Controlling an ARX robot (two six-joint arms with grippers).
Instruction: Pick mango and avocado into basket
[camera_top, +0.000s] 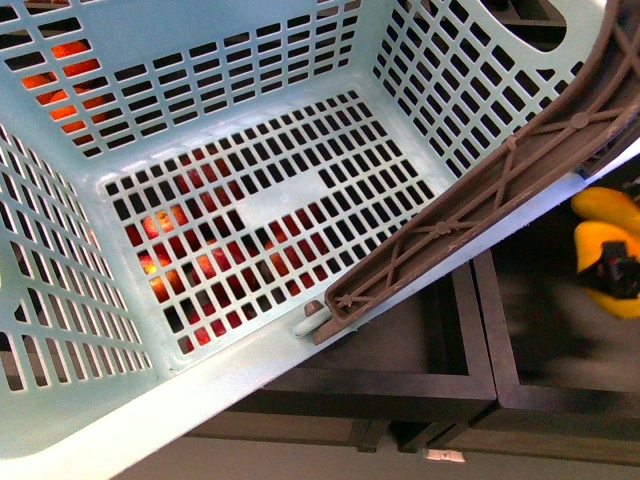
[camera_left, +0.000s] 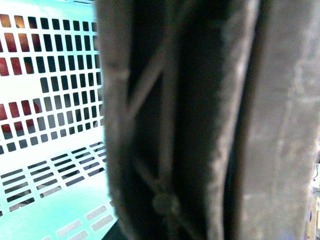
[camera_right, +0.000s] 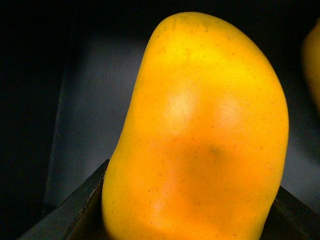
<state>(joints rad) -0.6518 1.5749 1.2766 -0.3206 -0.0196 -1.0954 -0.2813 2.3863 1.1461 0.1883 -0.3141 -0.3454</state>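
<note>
The light teal basket fills most of the front view, tilted, with nothing lying inside it. Its brown handle runs slanting across the right side. In the left wrist view that handle is pressed close and blurred, with my left gripper shut on it, and the basket's slotted wall is beside it. At the right edge, outside the basket, my right gripper is shut on the yellow-orange mango. The mango fills the right wrist view between the dark fingers. The avocado is out of view.
Red and orange fruits show through the basket's slotted floor, below it. Dark crates with raised rims sit under the basket and under the mango. Another yellow fruit shows at the edge of the right wrist view.
</note>
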